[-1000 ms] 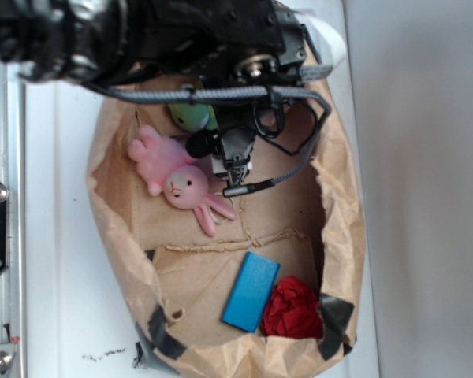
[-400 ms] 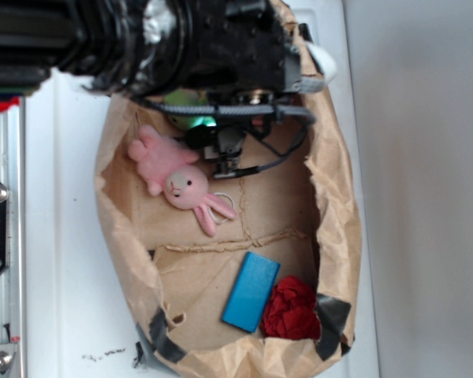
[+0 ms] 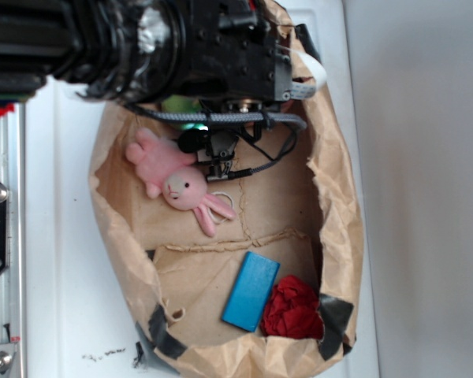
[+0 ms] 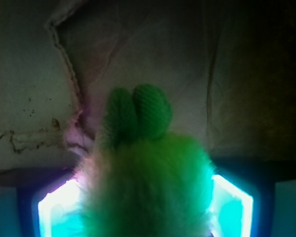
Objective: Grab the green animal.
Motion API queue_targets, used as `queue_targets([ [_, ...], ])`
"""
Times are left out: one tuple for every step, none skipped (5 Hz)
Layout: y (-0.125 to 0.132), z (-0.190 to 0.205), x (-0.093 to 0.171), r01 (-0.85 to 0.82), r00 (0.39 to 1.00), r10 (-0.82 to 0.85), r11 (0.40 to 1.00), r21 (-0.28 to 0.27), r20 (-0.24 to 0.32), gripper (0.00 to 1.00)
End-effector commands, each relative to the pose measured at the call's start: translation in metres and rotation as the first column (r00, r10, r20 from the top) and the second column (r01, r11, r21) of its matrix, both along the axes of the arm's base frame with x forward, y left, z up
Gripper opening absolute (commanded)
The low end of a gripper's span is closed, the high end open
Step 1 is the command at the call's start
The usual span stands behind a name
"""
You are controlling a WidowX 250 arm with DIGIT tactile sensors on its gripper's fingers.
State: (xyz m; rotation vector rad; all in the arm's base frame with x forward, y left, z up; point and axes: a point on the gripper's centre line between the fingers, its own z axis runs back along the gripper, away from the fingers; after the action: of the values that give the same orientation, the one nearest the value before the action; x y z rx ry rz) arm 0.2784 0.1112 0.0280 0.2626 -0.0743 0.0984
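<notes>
In the wrist view the green animal [image 4: 145, 163] fills the space between my gripper's [image 4: 147, 192] two glowing cyan fingers [image 4: 56, 210], fuzzy body near the camera and two knitted green ears pointing away. The fur reaches both finger pads, and the jaws stand wide apart around it. From the exterior view only a sliver of the green animal [image 3: 173, 105] shows at the top of the paper bag, under the black arm. There the gripper [image 3: 213, 161] hangs just right of the pink bunny.
A pink plush bunny [image 3: 181, 185] lies right beside the gripper. A blue block [image 3: 251, 291] and a red cloth lump [image 3: 294, 309] sit at the bag's lower end. Crumpled brown paper walls [image 3: 339, 197] ring everything.
The arm has moved left and slightly down in the picture, covering most of the green animal. The bunny shifted slightly; block and cloth are still.
</notes>
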Motion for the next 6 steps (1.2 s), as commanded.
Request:
queue_targets([
  [-0.001,0.003,0.0,-0.024,1.0,0.024,1.0,-0.015,0.015,0.0],
  [-0.001,0.008,0.0,-0.024,0.999,0.025,0.999,-0.028,0.021,0.0],
  [-0.005,0.021,0.001,-0.026,0.999,0.029,0.998,-0.063,0.042,0.0],
  [-0.016,0.046,0.002,-0.015,0.998,0.022,0.993,-0.12,0.061,0.0],
  [-0.029,0.073,0.002,-0.007,0.997,0.022,0.982,-0.188,0.076,0.0],
  [-0.039,0.107,0.003,0.005,0.995,0.023,0.962,-0.274,0.101,0.0],
])
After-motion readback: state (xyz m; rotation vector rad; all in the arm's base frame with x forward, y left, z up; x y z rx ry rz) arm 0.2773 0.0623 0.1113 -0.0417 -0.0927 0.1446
